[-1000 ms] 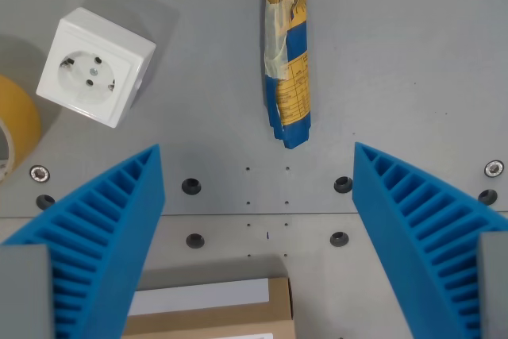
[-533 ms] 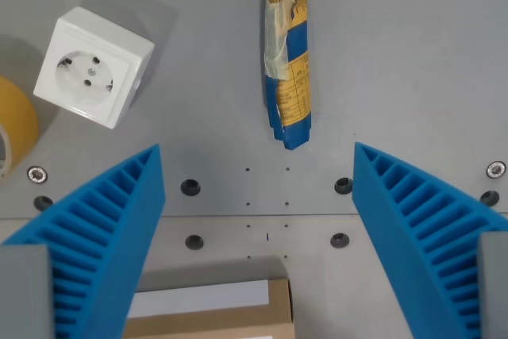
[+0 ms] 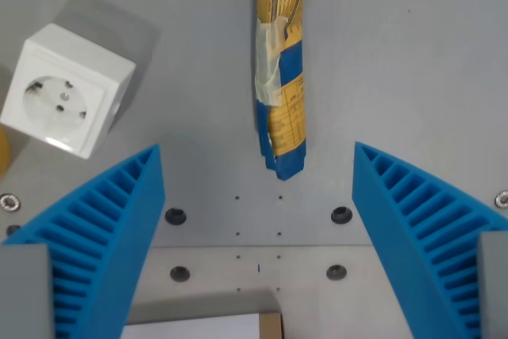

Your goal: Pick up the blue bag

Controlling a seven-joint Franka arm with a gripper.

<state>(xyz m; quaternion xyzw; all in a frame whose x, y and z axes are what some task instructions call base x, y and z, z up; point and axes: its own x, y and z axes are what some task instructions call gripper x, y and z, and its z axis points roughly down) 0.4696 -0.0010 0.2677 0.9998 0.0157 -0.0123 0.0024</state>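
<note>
**Blue ribbed fingers wide apart, only the bag's tip between them**

Blue, ridged and soft-looking, the two fingers of the gripper (image 3: 258, 244) stand spread wide at the bottom of the wrist view, one at 7 o'clock and one at 5 o'clock, with nothing between them but the bag's near tip, bare grey metal table (image 3: 413, 69) and its small bolt holes.

At 12 o'clock from the gap lies the long, narrow blue bag with yellow printed panels (image 3: 280, 77), rolled or folded slim, with a strip of pale tape across it. It runs up out of the frame's top edge; its near tip reaches just past the fingertips, roughly centred between them.

At 10 o'clock, well apart from the bag, sits a white cube-shaped plastic wall socket (image 3: 62, 90). At 6 o'clock a brown cardboard box with a white label (image 3: 230, 327) peeks in at the lower edge.

Risks, as I judge them: closing from here would catch only the bag's tip or nothing, so the arm needs to advance toward 12 o'clock first. The bag is slim and likely slippery, and a grip near one end could let it droop or slide free.
</note>
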